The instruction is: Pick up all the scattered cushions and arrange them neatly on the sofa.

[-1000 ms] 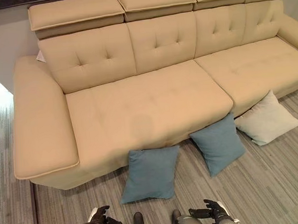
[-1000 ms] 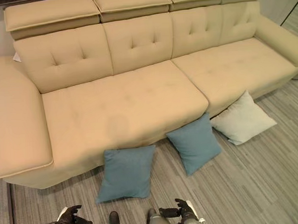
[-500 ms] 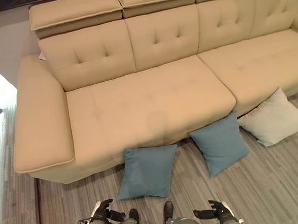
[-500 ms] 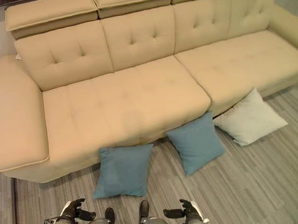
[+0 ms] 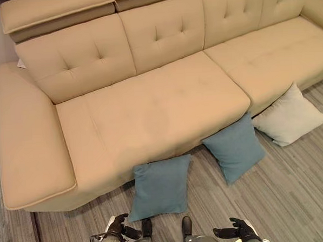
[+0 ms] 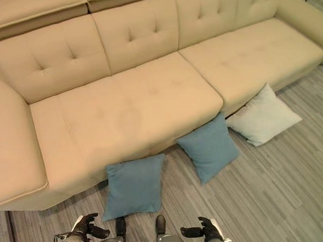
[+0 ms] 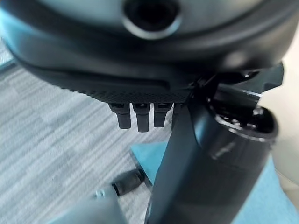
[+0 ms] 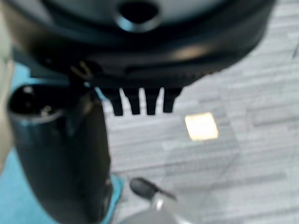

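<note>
Fingers of the left hand [image 5: 119,230] and the right hand [image 5: 239,231] are relaxed and spread, holding nothing. Left eye view: ahead of the left hand's fingers, the nearest blue cushion [image 5: 160,186] leans against the front of the beige sofa [image 5: 150,108]. Farther ahead of the right hand's fingers, the second blue cushion [image 5: 234,148] and the white cushion [image 5: 289,116] rest on the grey striped floor [image 5: 295,195] against the sofa's base. Left wrist view: straight fingers [image 7: 138,115] hang over the floor, with blue cushion fabric just beyond them. Right wrist view: fingers [image 8: 138,101] extend straight above the floor, gripping nothing.
</note>
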`<state>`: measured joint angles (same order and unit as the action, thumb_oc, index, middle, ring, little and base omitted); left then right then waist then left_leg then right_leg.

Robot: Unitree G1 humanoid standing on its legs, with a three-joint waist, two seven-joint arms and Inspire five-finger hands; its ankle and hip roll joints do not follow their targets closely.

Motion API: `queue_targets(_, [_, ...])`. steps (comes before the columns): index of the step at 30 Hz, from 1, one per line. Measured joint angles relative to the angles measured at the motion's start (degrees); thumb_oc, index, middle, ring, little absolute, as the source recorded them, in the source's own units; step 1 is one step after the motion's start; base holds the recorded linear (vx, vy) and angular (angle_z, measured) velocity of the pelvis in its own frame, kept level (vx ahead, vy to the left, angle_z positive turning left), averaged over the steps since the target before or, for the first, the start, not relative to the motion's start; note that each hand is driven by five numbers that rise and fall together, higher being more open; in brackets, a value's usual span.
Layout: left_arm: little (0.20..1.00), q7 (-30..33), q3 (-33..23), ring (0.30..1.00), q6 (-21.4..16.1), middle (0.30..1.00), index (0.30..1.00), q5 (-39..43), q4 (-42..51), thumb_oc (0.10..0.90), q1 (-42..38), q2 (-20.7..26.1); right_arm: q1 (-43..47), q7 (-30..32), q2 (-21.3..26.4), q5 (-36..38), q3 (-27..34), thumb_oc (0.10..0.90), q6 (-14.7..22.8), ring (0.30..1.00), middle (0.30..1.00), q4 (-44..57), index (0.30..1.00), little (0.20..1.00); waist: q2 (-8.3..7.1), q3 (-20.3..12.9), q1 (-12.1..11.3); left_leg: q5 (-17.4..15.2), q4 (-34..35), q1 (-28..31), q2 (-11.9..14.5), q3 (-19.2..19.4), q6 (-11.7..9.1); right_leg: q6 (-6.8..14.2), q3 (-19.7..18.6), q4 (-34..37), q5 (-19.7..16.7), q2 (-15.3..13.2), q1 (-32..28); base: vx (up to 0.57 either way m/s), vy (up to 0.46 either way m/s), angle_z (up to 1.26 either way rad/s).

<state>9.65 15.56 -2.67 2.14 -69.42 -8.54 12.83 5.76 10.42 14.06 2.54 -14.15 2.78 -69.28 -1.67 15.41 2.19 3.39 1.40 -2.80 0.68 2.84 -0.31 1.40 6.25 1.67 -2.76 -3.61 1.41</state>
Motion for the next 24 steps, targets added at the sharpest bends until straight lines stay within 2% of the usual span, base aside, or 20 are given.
queue_targets(5, [0.900,1.3,-0.1,0.900,-0.3,0.900,0.900,1.3,1.4,0.800,-1.4,2.3,3.4,0.2,-0.1,0.6,0.0,0.800,0.3,0.900,0.900,0.2,0.900,0.900,-0.20,0.1,-0.3,-0.1,-0.3,-3.0,-0.8,0.1,0.2,0.9,-0.2,-1.0,0.3,-0.8,3.3,-0.10,0.040,0.00])
queue_targets(7, [0.900,2.1,0.0,0.900,-1.3,0.900,0.900,3.5,3.4,0.800,-2.1,3.3,5.9,1.6,0.2,1.9,0.1,0.800,0.8,0.900,0.900,1.0,0.900,0.900,-0.15,0.8,-0.7,-0.1,-2.7,-7.0,-0.8,0.1,0.3,1.3,-0.3,-3.2,0.5,-0.9,7.4,-0.18,0.019,0.00])
queue_targets(9, [0.900,3.8,-0.1,0.900,-2.3,0.900,0.900,7.0,6.5,0.800,-5.1,3.8,10.0,3.4,1.6,4.3,1.1,0.800,1.4,0.900,0.900,3.1,0.900,0.900,0.56,3.3,-1.4,-0.1,-5.4,-12.8,-0.6,-0.2,0.4,1.3,-0.3,-6.6,0.7,-1.0,13.3,-0.13,-0.003,0.03])
queue_targets(11, [0.900,5.3,-0.1,0.900,-3.7,0.900,0.900,9.5,9.6,0.800,-8.7,4.3,15.0,5.3,3.2,6.3,2.4,0.800,1.9,0.900,0.900,5.2,0.900,0.900,1.37,7.9,-1.5,0.4,-7.6,-17.5,-0.5,-0.3,0.6,1.3,-0.3,-10.2,1.1,-1.2,18.6,-0.12,-0.022,0.06])
queue_targets(12, [0.900,5.8,0.0,0.900,-4.1,0.900,0.900,10.5,10.0,0.800,-10.0,4.3,16.6,6.2,3.7,7.3,2.4,0.800,1.9,0.900,0.900,5.9,0.900,0.900,1.57,8.5,-1.4,0.5,-8.7,-20.0,-0.6,-0.3,0.7,1.1,-0.3,-12.3,1.6,-1.5,21.4,-0.16,-0.031,0.05])
queue_targets(13, [0.900,6.5,-0.1,0.900,-4.6,0.900,0.900,11.5,10.4,0.800,-12.1,4.3,19.0,7.0,4.2,8.0,2.8,0.800,2.3,0.900,0.900,7.3,0.900,0.900,1.73,10.7,-1.4,0.8,-9.6,-21.8,-0.7,-0.3,0.8,1.0,-0.3,-14.6,1.9,-1.8,24.0,-0.11,-0.020,0.05])
queue_targets(15, [0.900,7.6,0.1,0.900,-4.7,0.900,0.900,13.1,11.1,0.800,-14.8,4.2,22.6,8.2,4.6,9.2,2.8,0.800,2.9,0.900,0.900,7.4,0.900,0.900,1.90,11.7,-1.2,0.9,-11.3,-26.2,-0.9,-0.4,0.7,0.7,-0.3,-18.9,3.4,-2.6,29.4,-0.13,-0.065,0.09])
queue_targets(17, [0.900,9.7,2.4,0.900,-5.8,0.900,0.900,15.7,12.2,0.800,-17.8,4.8,25.5,10.4,6.3,10.4,1.3,0.800,3.1,0.900,0.900,8.2,0.900,0.900,2.06,10.9,-1.2,0.6,-16.3,-35.0,-1.5,-0.7,0.8,-0.1,-0.6,-26.0,5.3,-3.4,39.0,-0.11,-0.052,0.23])
queue_targets(18, [0.900,10.2,1.9,0.900,-6.4,0.900,0.900,16.5,13.1,0.800,-22.1,5.1,29.3,11.3,8.5,10.9,1.8,0.800,3.6,0.900,0.900,9.3,0.900,0.900,2.85,13.5,-1.2,0.5,-19.0,-40.2,-1.9,-1.2,0.8,0.0,-0.5,-29.8,6.1,-4.3,44.3,-0.12,-0.044,0.28])
queue_targets(20, [0.900,11.4,2.0,0.900,-6.4,0.900,0.900,18.2,13.8,0.800,-27.0,5.7,35.4,12.4,9.5,11.9,1.5,0.800,3.8,0.900,0.900,9.1,0.900,0.900,2.74,15.5,-1.3,0.6,-22.5,-46.5,-1.8,-1.2,0.7,-0.4,-0.8,-33.5,6.1,-4.5,50.9,-0.09,-0.031,0.09])
queue_targets(22, [0.900,12.4,2.5,0.900,-6.5,0.900,0.900,18.8,14.3,0.800,-30.3,5.9,39.9,13.4,10.2,12.6,1.1,0.800,4.1,0.900,0.900,9.4,0.900,0.900,2.75,15.8,-1.3,-0.1,-26.3,-52.2,-1.6,-1.0,0.6,-1.1,-1.5,-36.9,6.5,-4.5,56.6,-0.04,-0.041,-0.04])
queue_targets(24, [0.900,12.6,2.8,0.900,-6.7,0.900,0.900,18.9,14.3,0.800,-32.5,5.9,43.2,13.7,10.2,13.0,0.9,0.800,4.4,0.900,0.900,9.5,0.900,0.900,2.75,15.8,-1.0,-0.3,-27.9,-54.8,-1.4,-0.8,0.6,-1.3,-1.7,-38.5,6.6,-4.5,59.3,-0.02,-0.044,-0.02])
